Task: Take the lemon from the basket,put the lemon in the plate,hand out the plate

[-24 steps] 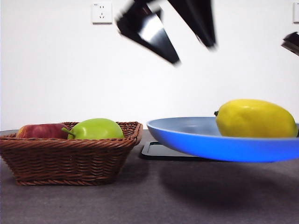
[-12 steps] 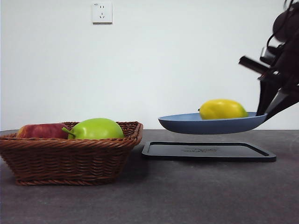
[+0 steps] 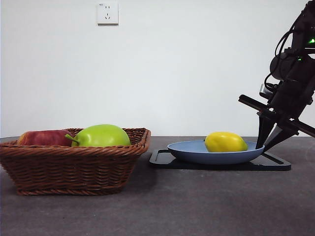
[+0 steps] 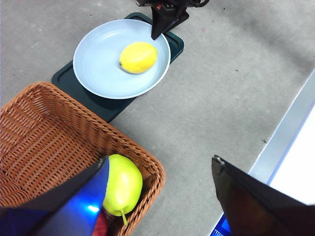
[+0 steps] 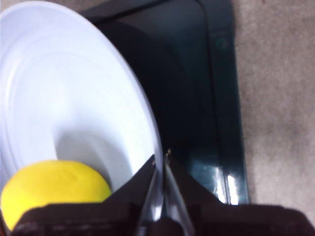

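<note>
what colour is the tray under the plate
Black, with a dark green tinge. The tray under the plate shows best in the left wrist view.

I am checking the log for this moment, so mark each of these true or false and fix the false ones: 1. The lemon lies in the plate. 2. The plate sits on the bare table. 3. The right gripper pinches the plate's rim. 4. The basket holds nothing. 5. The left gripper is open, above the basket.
1. True: the lemon lies in the plate.
2. False: the plate sits on the black tray.
3. True: the right gripper has its fingers shut on the plate's rim.
4. False: the basket holds a green fruit and a red apple.
5. True: the left gripper is open, holding nothing, above the basket.
</note>
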Controlling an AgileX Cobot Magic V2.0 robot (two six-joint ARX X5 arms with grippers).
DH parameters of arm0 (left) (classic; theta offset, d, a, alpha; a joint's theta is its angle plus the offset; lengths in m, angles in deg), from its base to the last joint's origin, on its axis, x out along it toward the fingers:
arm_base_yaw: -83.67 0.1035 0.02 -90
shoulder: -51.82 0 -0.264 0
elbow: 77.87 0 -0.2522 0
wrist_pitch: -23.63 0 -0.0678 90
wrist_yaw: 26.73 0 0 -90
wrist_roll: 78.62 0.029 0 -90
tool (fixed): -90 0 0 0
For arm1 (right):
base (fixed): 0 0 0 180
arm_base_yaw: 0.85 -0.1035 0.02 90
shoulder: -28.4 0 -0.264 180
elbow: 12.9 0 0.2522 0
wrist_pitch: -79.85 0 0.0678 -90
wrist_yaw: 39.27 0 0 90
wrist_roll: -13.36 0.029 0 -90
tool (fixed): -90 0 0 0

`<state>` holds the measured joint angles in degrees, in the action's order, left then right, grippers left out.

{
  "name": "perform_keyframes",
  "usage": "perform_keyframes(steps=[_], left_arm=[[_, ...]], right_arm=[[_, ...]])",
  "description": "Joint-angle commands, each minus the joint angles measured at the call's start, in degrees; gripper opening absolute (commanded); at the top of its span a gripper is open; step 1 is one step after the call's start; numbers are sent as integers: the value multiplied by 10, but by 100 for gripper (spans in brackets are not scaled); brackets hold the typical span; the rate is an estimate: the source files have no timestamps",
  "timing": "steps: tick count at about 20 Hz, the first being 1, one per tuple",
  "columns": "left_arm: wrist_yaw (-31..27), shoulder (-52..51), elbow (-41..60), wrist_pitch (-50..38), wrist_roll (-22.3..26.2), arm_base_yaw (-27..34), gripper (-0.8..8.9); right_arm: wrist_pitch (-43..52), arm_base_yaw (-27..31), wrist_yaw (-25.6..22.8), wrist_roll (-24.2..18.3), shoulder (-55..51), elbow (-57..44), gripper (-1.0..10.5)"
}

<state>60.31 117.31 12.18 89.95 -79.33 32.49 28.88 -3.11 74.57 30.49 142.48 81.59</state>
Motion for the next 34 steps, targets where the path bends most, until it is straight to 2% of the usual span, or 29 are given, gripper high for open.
perform_keyframes(steps=[1,4,5,8,12,15,18,21,24,27,30,34], left_arm=[[-2,6,-10,-6,-8,-4,362],[-2,6,-10,-6,-8,-4,362],[-2,6,-10,-6,-9,-4,362],[-4,7,-10,-16,-9,-4,362],[-15,13,-10,-35,5,-4,361],[-15,16,-10,-50,26,7,329],[-16,16,-10,-49,47,26,143],[-15,16,-10,-42,68,63,5],[-15,14,-10,-35,72,107,6],[-14,-2,-4,-41,83,150,6],[-15,-44,46,-98,83,184,6],[-14,-134,174,-205,82,234,6]], right_arm=[[13,0,-2,-10,11,14,45],[25,0,-1,-12,11,14,220],[30,0,-1,-17,10,14,238],[24,0,0,-23,-5,14,235],[-22,-4,-4,-57,-63,14,231],[-64,-29,-74,-88,-124,14,161],[-80,-67,-106,-103,-205,6,85],[-82,-115,-130,-112,-285,-1,35],[-80,-178,-205,-127,-363,-12,2],[-35,-233,-244,-142,-439,-54,2],[63,-284,-282,-152,-526,-140,2],[174,-316,-335,-160,-639,-274,2]])
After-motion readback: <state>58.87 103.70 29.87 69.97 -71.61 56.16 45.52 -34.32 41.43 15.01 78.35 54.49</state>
